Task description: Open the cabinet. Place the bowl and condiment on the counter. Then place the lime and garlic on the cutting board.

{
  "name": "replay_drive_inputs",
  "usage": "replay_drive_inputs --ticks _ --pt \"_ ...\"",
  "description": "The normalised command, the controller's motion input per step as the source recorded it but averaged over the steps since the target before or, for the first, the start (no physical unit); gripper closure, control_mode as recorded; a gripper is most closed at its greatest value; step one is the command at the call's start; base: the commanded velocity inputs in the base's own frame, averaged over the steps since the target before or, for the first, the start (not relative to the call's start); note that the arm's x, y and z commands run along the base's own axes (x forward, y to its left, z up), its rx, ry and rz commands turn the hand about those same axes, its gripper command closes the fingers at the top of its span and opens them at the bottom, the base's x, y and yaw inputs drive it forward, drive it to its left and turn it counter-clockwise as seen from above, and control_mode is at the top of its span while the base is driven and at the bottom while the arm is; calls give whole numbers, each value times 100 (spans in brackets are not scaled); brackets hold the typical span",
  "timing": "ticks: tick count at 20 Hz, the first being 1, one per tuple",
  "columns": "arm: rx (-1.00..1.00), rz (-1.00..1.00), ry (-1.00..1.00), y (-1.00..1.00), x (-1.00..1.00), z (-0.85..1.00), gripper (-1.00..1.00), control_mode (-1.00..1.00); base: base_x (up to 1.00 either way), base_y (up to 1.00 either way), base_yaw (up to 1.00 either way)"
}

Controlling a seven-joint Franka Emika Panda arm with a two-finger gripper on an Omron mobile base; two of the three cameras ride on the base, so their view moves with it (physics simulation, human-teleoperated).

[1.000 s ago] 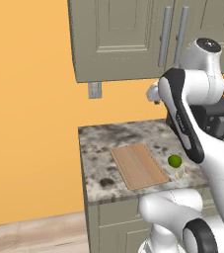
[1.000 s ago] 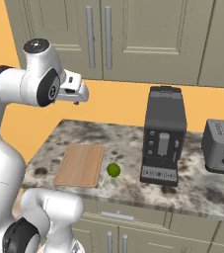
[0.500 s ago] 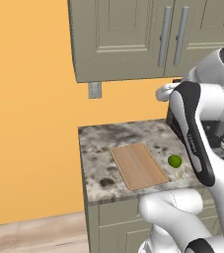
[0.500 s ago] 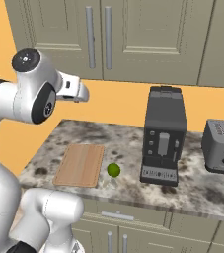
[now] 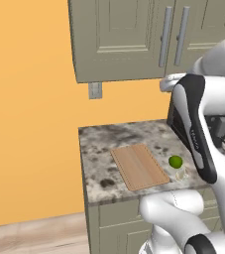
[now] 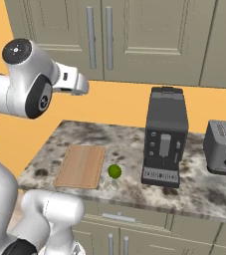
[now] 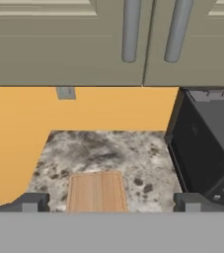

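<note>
The cabinet [image 6: 134, 40] hangs shut on the wall above the desk, its two long bar handles [image 7: 150, 29] side by side where the doors meet, and the hand [image 7: 111, 201] is raised in the air in front of it, a little below the doors and touching nothing, its two fingertips [image 7: 30, 201] spread wide apart and empty. Beneath it the cutting board [image 5: 140, 166] lies flat and bare on the mottled desk [image 6: 84, 137]. The lime [image 5: 175, 161] sits on the stone just beside the board's right edge, with the pale garlic [image 5: 181, 173] close against it on the nearer side; both are off the board. Further right stand a black coffee machine [image 6: 164, 144] and then a grey toaster [image 6: 225, 147], well apart from the board. An orange wall [image 5: 29, 114] runs behind and to the left, carrying a small grey socket plate [image 5: 94, 91] under the cabinet, and a wooden floor [image 5: 34, 238] shows at the lower left. Compared with a second ago, the arm has swung its upper joints across while the hand has stayed high and released; the lime, garlic and board have not moved.
</note>
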Motion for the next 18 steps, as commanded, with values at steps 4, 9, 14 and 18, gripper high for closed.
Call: replay_drive_inputs --ticks 4,9,14,18 --pt "0 -7 0 0 0 31 -100 -100 0 0 0" --pt "2 -2 0 0 0 17 -100 -100 0 0 0" --pt "1 0 -5 -4 1 10 -100 -100 0 0 0" --pt "1 0 0 0 14 19 -100 -100 0 0 0"
